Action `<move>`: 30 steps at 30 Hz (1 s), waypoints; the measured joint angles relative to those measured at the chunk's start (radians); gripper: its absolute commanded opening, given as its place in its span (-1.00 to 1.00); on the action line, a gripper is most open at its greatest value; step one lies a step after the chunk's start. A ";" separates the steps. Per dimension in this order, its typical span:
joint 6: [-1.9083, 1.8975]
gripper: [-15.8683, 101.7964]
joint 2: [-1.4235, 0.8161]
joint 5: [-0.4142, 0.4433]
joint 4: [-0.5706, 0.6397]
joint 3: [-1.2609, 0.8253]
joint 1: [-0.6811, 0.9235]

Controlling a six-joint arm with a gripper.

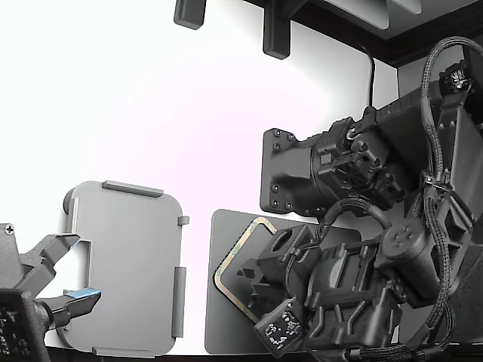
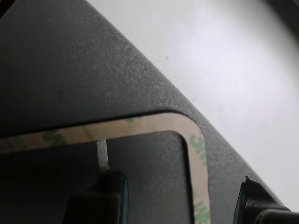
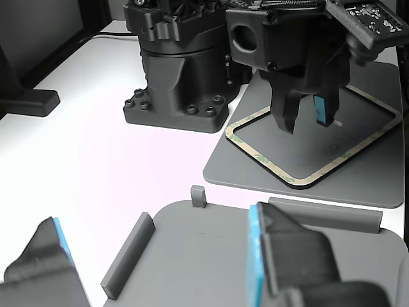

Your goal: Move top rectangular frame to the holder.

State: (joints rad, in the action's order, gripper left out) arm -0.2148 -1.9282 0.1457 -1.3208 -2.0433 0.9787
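We had the gripper [image 3: 305,115] low over the dark mat [image 3: 255,167], fingers [image 2: 110,196] spread apart and holding nothing. One finger sat inside the frame [image 3: 268,167], the other outside its edge; in the wrist view the frame's side strip ran down between the two tips. A thin metal blade stood up from the inner finger, its tip near the frame's inner edge. We couldn't tell whether the tips touched the mat or the frame.

The frame lay flat on the mat right under the gripper, tan with green mottling, rotated so a rounded corner pointed away from the arm [image 1: 355,249]. It looked like one ring; we couldn't tell if more were stacked below.

The holder [image 1: 124,268] sat well apart from the gripper, beyond the mat's edge on the white table [image 1: 189,113], at the exterior view's left. It was light grey with raised tabs on its edges, nothing in it. A second gripper [image 1: 64,275] hovered at the holder's far edge, fingers apart.
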 measured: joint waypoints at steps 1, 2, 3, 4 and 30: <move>0.003 0.85 0.009 -0.003 0.006 -0.003 0.000; 0.009 0.84 0.017 -0.005 0.008 -0.006 0.000; 0.015 0.83 0.023 -0.006 0.008 -0.006 0.000; 0.025 0.77 0.029 -0.006 0.003 -0.006 0.000; 0.015 0.59 0.232 0.066 -0.029 0.048 -0.002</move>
State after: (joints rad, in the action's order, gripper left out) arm -0.1994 -1.6966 0.2117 -1.3499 -1.9957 0.9771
